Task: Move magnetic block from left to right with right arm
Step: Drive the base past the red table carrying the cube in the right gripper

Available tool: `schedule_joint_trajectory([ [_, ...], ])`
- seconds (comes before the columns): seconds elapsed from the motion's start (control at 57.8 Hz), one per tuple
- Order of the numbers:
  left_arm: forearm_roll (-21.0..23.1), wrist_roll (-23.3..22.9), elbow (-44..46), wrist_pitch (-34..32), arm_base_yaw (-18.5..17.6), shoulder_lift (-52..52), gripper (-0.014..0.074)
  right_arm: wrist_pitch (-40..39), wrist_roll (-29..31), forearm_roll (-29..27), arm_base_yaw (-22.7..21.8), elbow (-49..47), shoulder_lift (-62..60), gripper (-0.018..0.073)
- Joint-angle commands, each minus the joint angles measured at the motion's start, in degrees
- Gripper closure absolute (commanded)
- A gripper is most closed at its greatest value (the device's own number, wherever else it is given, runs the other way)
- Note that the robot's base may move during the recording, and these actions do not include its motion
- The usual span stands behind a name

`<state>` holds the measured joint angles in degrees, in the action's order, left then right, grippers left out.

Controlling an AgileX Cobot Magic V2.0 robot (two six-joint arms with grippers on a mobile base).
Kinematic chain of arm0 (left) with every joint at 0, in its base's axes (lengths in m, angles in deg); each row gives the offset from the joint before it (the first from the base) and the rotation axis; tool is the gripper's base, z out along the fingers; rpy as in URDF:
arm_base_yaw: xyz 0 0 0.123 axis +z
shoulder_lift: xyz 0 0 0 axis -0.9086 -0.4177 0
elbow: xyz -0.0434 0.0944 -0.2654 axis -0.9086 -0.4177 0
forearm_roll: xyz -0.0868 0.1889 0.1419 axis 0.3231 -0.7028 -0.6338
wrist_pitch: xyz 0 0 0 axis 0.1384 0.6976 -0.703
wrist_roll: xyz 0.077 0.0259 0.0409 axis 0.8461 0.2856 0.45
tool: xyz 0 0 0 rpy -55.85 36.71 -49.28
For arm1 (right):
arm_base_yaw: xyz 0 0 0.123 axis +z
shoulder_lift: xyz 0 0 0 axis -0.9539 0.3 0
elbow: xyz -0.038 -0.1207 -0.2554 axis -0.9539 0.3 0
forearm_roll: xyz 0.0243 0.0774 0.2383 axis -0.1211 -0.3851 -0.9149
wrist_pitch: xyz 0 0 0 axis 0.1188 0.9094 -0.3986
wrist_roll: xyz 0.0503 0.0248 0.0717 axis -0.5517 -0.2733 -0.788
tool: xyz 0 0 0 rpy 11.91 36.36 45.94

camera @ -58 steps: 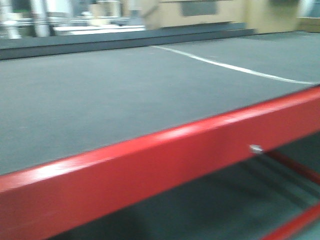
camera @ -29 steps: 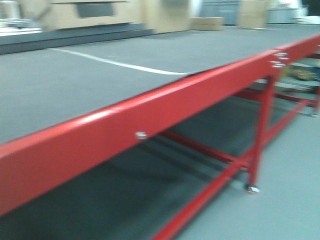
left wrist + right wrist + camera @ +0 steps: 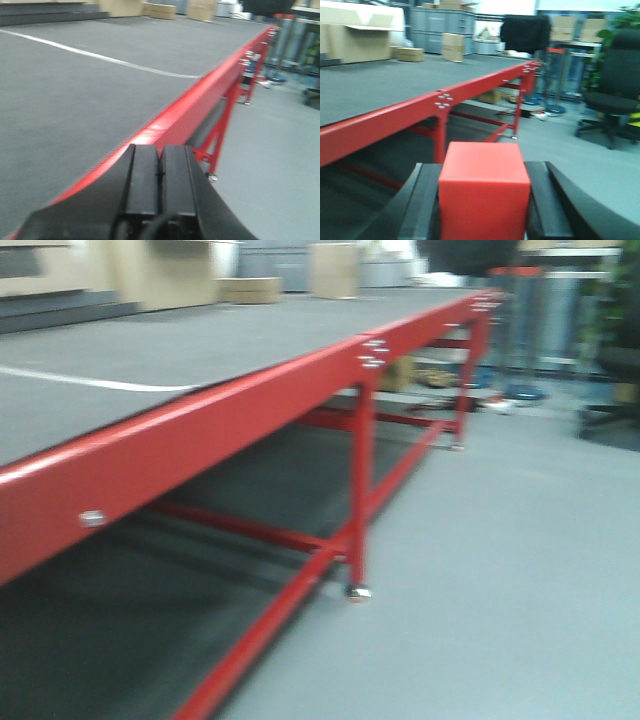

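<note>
The block [image 3: 484, 192] sits in the right pincer [image 3: 485, 202]. It is squeezed between the two black fingers [image 3: 426, 205], which are open only as wide as the block and touch it on both sides. The front view has swung to the right. A moment ago it showed mostly the gray top of the table [image 3: 150, 350], and now it shows a leg [image 3: 358, 480] and lots of floor [image 3: 500, 570]. I think the robot is turning to carry the block to the right, so the pick-up is done and the putting down is yet to come. The left pincer [image 3: 160, 172] is closed tight with nothing in it. From the right pincer, the table lies ahead and to the left, with its red edge [image 3: 395, 120] running far away. Ahead and to the right is open floor, with a chair [image 3: 615, 90] far off. I cannot see what is under the block. The pincer should be over the table, past the red edge, before it lets go, or the block could fall.
</note>
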<state>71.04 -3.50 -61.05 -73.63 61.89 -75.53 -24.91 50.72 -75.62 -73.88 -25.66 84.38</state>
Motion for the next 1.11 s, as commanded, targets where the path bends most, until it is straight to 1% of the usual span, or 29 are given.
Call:
schedule_joint_trajectory([
  [0.0,0.2,-0.4,-0.6,-4.8,0.2,0.5,0.0722,-5.2,0.4,0.6,-0.4,-1.7,0.4,0.0305],
  [1.09,0.2,-0.4,-0.6,-4.8,0.2,0.5,0.0722,-5.2,0.4,0.6,-0.4,-1.7,0.4,0.0305],
])
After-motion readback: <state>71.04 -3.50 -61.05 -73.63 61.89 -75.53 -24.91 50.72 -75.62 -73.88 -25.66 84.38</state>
